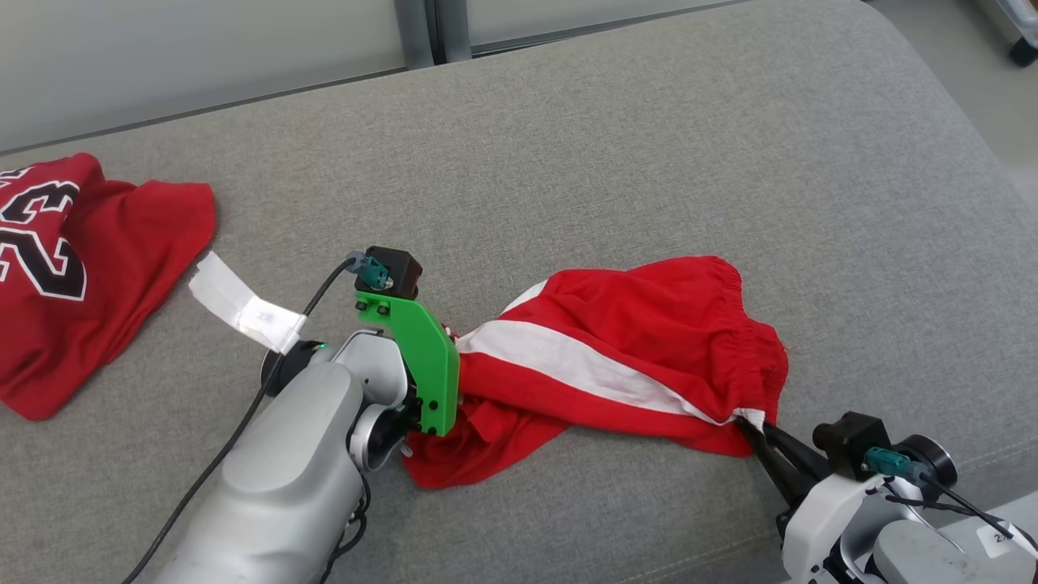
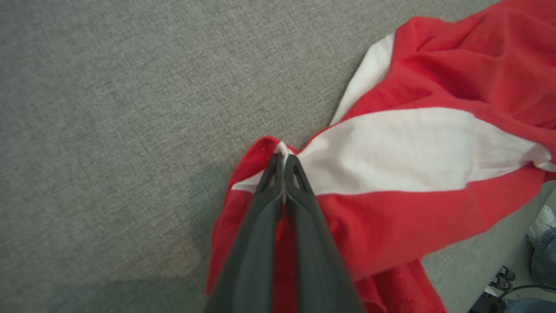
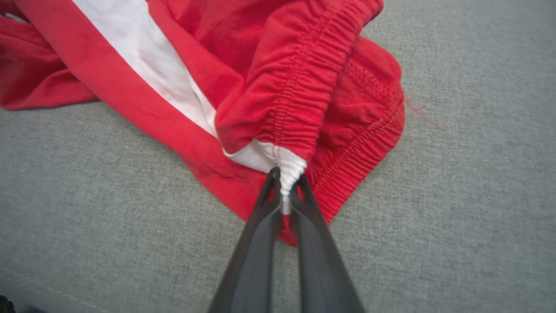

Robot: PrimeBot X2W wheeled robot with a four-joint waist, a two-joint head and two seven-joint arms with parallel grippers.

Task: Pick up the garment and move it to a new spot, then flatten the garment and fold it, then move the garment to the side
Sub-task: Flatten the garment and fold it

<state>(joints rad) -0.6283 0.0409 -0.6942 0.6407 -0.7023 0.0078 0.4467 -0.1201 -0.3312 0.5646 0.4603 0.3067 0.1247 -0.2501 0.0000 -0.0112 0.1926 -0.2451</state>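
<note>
Claw status: right claw [image 3: 284,187], near right, clamped on the white waistband end of the red shorts [image 1: 632,341]; left claw [image 2: 283,160] clamped on their hem at the white stripe. Shorts lie rumpled between them on grey cushion [image 1: 568,146]. Far left: red jersey [image 1: 81,276].

Setting: indoor test room, lab- or office-like, not domestic.

Evidence:
- broad grey woven cushion [image 1: 616,146] serving as the work surface
- pale wall panels [image 1: 203,57] behind it, split by a grey upright frame [image 1: 418,28]
- smooth pale floor [image 1: 965,40] carrying a dark wheel [image 1: 1023,53] of some equipment
- a white label tag [image 1: 247,307]
- numbered red jersey [image 1: 81,276] and red-and-white garment [image 1: 632,349] lying well apart on the cushion
- a person's shoe [image 2: 541,224] and jeans beyond the cushion's edge
</note>
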